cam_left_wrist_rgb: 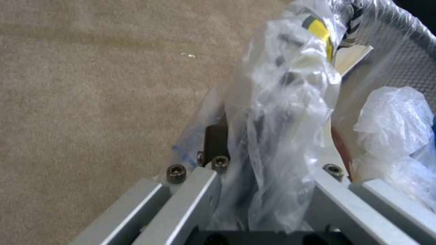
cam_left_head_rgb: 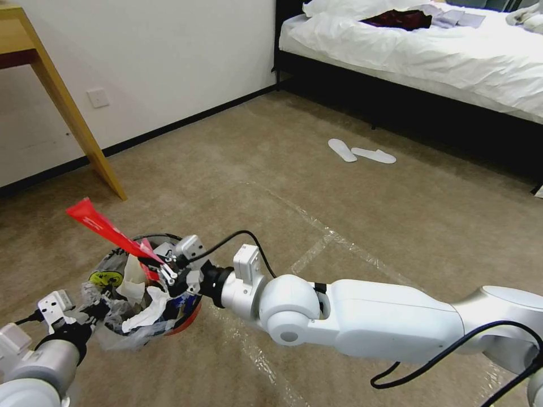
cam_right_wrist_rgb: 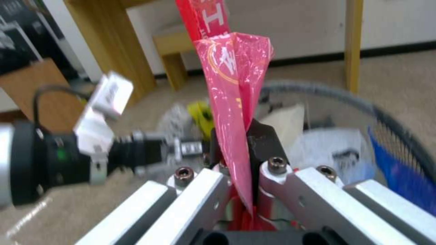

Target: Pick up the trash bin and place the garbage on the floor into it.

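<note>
Pinching a red wrapper lettered "H", right hand tops trash bin, left hand gripping its bag.

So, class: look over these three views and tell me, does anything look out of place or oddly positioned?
Yes. The red wrapper, pinched in the right claw, pokes far out above the trash bin instead of lying inside. The left claw grips the bin's crinkled liner. Also, two white slippers lie askew near the bed.

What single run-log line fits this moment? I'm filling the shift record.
left gripper: shut on bin liner, bin standing on the carpet | right gripper: shut on red wrapper, over the bin
</note>
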